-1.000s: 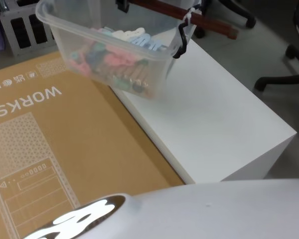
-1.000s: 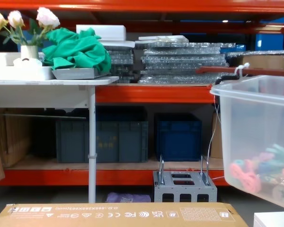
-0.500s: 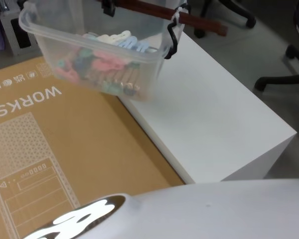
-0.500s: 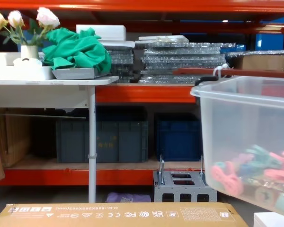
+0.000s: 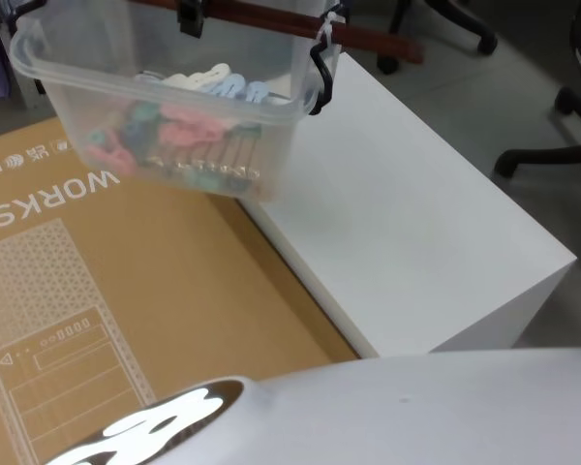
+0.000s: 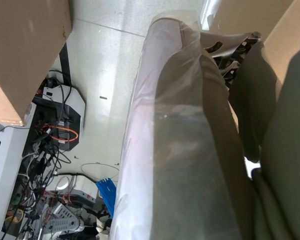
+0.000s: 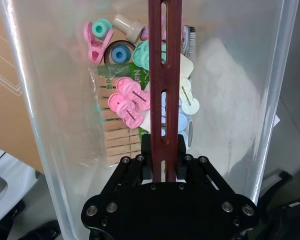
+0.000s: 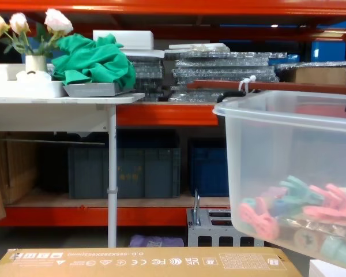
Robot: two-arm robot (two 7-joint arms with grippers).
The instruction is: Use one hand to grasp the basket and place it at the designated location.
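Hanging over the far edge of the flat brown cardboard box [image 5: 126,291] and the adjoining side of the white rectangular table [image 5: 407,223], the large clear plastic basket [image 5: 70,102] sits slightly tilted. Pastel clothes pegs [image 7: 130,102] are heaped inside it. The right black two-finger gripper [image 7: 163,161] pinches the long dark red-brown bar handle [image 7: 162,60] near mid-length, one finger pressed to each side, with the tub directly beneath it. A black hook [image 5: 318,73] and white zip tie [image 5: 327,24] join the handle to the rim. Whether the base clears the surfaces is hard to tell. The chest view's edge cuts off the basket's right part.
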